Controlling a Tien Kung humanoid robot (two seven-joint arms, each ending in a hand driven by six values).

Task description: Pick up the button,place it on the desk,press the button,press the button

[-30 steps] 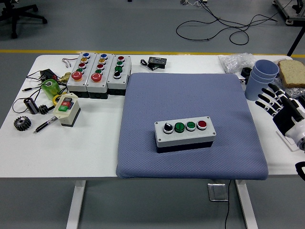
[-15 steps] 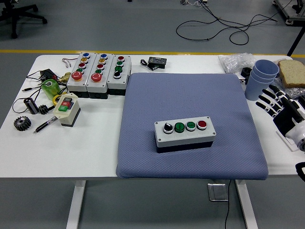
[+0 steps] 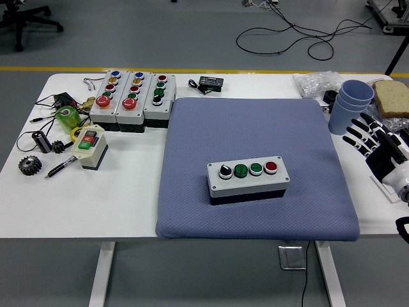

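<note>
Head view, over a white table [image 3: 128,204]: a grey button box [image 3: 248,181] with four controls in a row — a black knob, two green caps, one red — sits near the middle of a blue pad [image 3: 255,128], toward its near edge, long side running left to right. At the far right edge the right hand [image 3: 374,142] rests just beside a stack of blue cups [image 3: 351,105], its black-and-white fingers [image 3: 358,134] spread and straight, holding nothing, well apart from the box. No left hand shows.

Far left on the table stand three more button boxes [image 3: 131,99] side by side; nearer lie a small two-button switch [image 3: 89,146], a gear [image 3: 29,165], a pen [image 3: 62,167] and loose wires. A black adapter [image 3: 211,82] lies at the far edge — and a slice of bread [image 3: 392,97] at the far right.

The box looks rigid and moderately heavy, with smooth plastic walls that could slip; the soft pad beneath may give under a push. Gripping across its long sides, below the lid and clear of the caps, seems the safest hold.
</note>
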